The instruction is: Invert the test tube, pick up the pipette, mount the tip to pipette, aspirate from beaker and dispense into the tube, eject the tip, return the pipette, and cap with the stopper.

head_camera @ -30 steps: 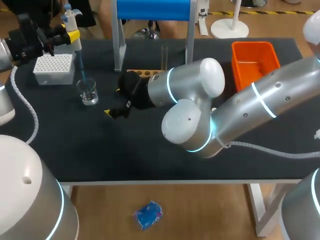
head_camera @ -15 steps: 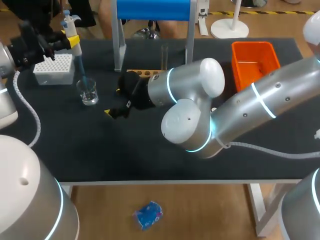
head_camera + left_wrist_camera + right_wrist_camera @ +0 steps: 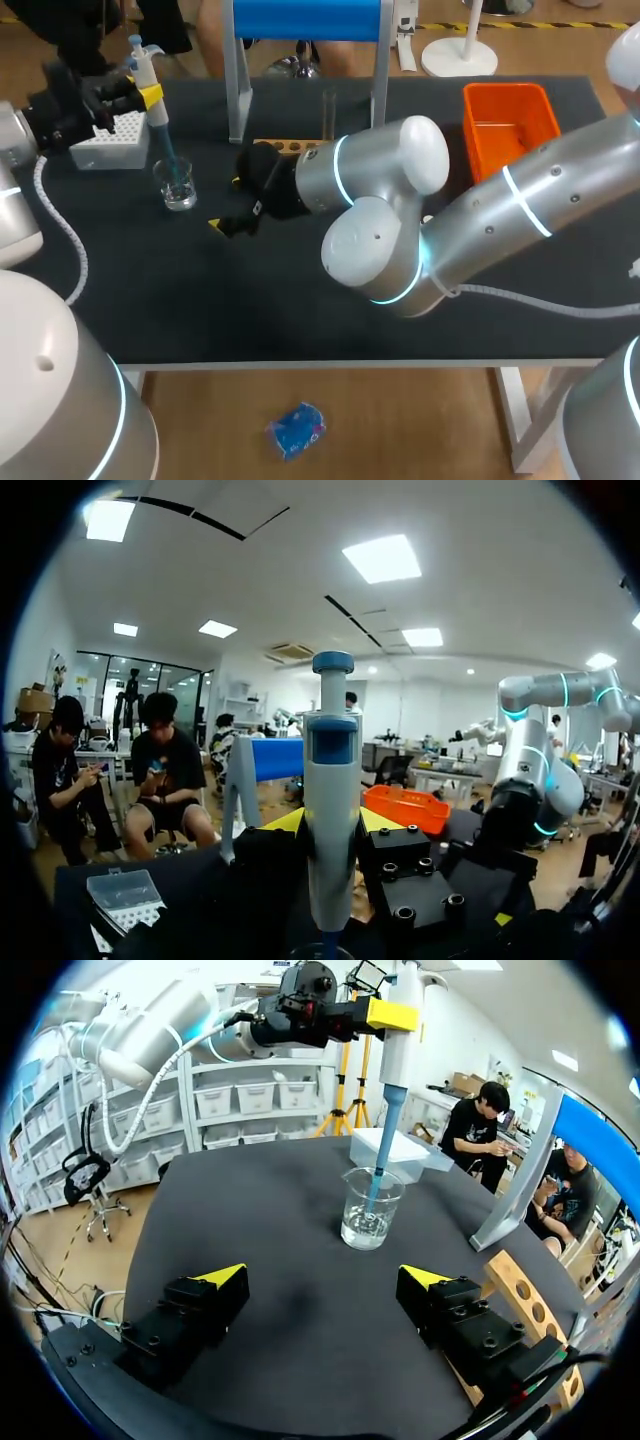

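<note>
Pipette [image 3: 397,1060] upright, tip [image 3: 378,1175] down in beaker [image 3: 365,1222], gripped by left pincer [image 3: 385,1015]; right pincer [image 3: 322,1276] gapes.

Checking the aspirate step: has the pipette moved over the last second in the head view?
Yes. The pipette has sunk lower toward the beaker, which has stayed in place, so it now reaches deeper into the glass.

Head camera: high up, behind robot, looks down on counter [image 3: 300,300]. Left wrist camera: very close to pipette [image 3: 332,810], looks out level past it. Right wrist camera: low over counter, behind right claw [image 3: 322,1277], faces beaker [image 3: 370,1208]. All three see pipette; head and right wrist share beaker.
</note>
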### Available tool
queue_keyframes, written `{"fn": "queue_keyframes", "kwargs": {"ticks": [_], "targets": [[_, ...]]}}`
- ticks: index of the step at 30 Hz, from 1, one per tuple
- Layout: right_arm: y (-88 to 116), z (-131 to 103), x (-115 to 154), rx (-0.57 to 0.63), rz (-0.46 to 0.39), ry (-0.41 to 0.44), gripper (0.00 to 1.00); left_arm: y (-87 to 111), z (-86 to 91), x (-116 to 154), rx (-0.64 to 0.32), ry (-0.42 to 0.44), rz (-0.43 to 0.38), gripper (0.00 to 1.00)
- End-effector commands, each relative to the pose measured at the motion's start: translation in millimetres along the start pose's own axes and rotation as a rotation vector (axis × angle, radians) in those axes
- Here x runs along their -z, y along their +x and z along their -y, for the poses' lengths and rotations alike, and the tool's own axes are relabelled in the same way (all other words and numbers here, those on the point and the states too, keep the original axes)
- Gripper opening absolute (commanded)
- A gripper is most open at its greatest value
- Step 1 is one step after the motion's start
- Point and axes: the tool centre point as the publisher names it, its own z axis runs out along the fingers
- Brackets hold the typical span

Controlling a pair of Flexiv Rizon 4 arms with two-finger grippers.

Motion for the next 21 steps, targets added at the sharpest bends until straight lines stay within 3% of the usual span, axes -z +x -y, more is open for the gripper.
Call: {"fn": "queue_keyframes", "kwargs": {"ticks": [1,21], "targets": [[-0.9,1.5,0.9,0.000,-0.003,-0.005,1.00,3.9,-6.0,1.0,0.011,0.004,0.005,0.00],[-0.9,1.5,0.9,0.000,-0.003,-0.005,1.00,5.5,-15.7,2.4,0.026,0.005,0.008,0.00]]}}
